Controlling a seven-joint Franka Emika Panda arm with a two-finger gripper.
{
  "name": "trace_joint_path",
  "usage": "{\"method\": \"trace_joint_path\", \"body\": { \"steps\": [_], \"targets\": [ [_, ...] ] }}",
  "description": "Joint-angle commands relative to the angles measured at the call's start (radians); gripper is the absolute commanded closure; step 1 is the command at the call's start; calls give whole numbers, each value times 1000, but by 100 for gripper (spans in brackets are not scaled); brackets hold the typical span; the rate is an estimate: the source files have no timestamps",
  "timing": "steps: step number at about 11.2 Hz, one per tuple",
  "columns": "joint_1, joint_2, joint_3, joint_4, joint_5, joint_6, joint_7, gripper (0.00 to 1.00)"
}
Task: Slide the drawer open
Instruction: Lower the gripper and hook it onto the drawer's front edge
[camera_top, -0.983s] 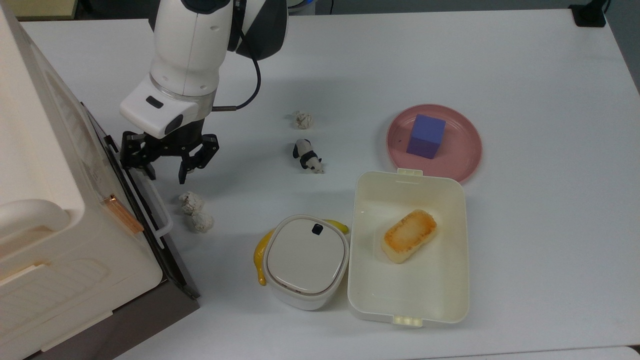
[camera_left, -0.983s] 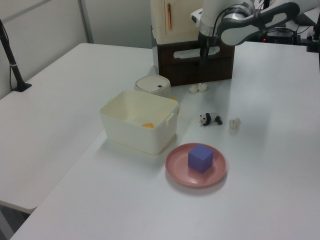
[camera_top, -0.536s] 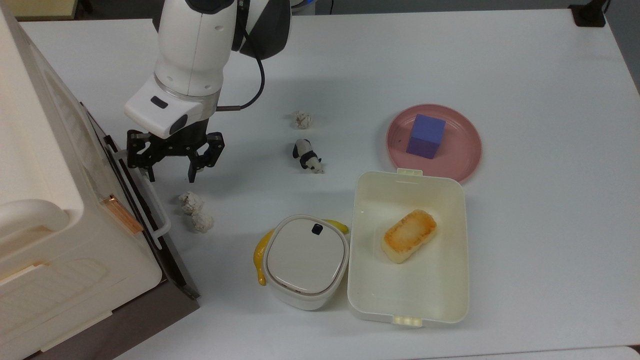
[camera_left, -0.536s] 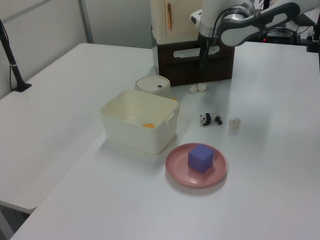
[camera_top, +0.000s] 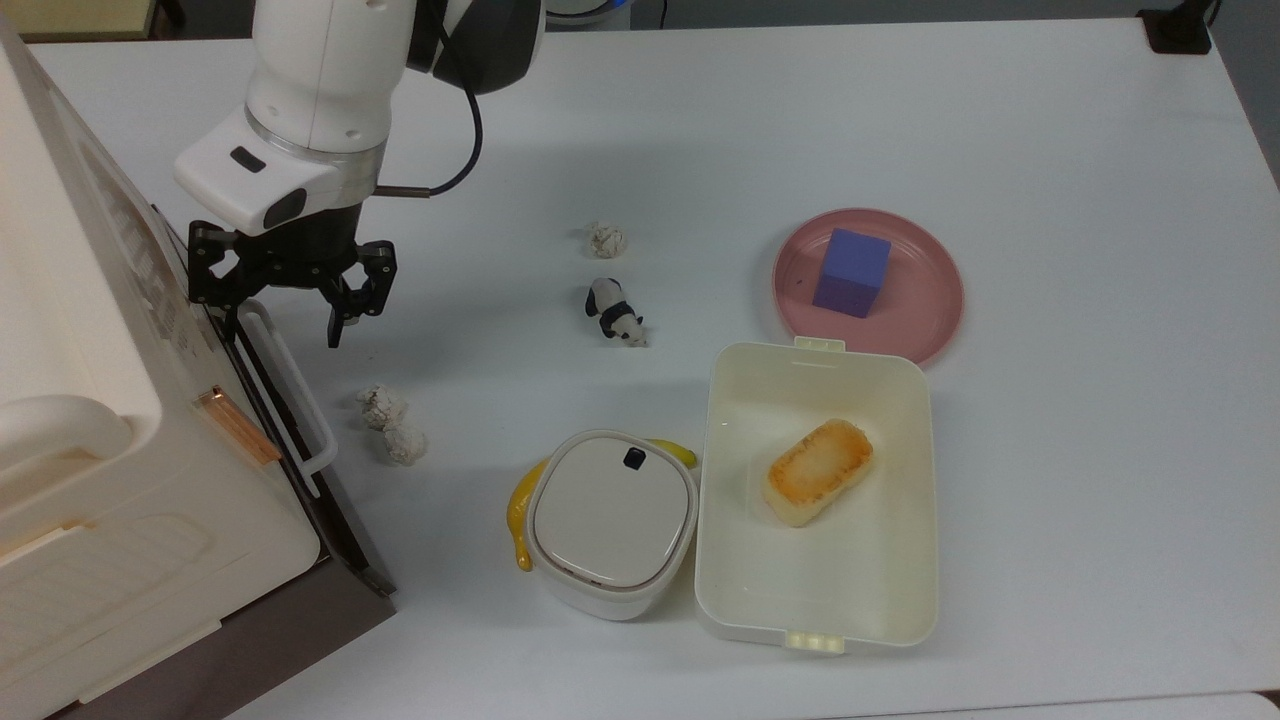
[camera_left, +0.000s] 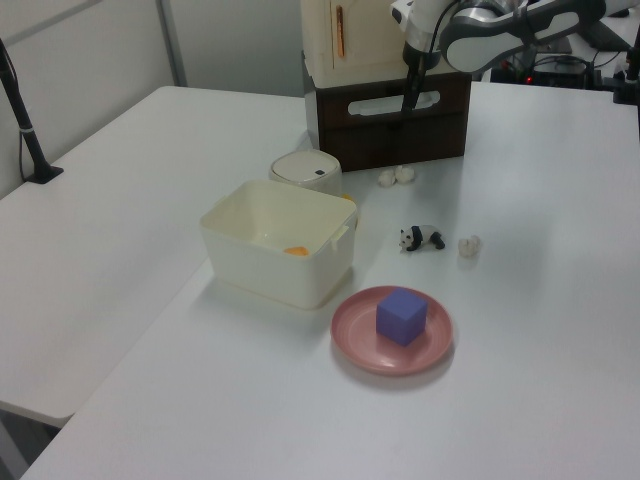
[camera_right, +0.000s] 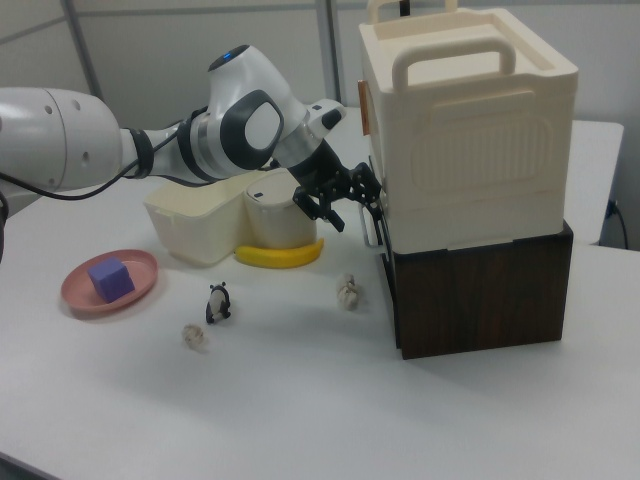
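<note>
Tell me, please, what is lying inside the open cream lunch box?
Inside the lunch box, the top view shows one browned, toast-like piece of food on an otherwise bare floor. In the left view the box's near wall covers most of the inside; just an orange sliver of the food shows.

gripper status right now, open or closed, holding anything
Gripper: open, holding nothing, its fingers straddling the top end of the drawer's white handle in the top view.

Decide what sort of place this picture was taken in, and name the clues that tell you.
Probably a robotics lab or test bench: a robot arm's gripper works at a drawer on a bare white table, among staged props like a toy panda and a purple block.
</note>
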Motion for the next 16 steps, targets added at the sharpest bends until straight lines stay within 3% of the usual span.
{"method": "trace_joint_path", "body": {
  "steps": [1,6,8,10,11,12,14,16],
  "targets": [
    [4,-15,-45,-37,-20,14,-61,20],
    [36,-11,-36,-101,-24,-3,-55,23],
    [38,-10,-34,-110,-28,-5,-84,47],
    [46,-17,-33,-156,-27,-5,-167,90],
    [47,-17,-33,-166,-22,-5,-170,99],
    [44,-21,-33,-178,-22,-3,-214,99],
    [30,-33,-45,-187,5,-3,-461,100],
    [47,-59,-45,-184,27,-20,-419,100]
  ]
}}
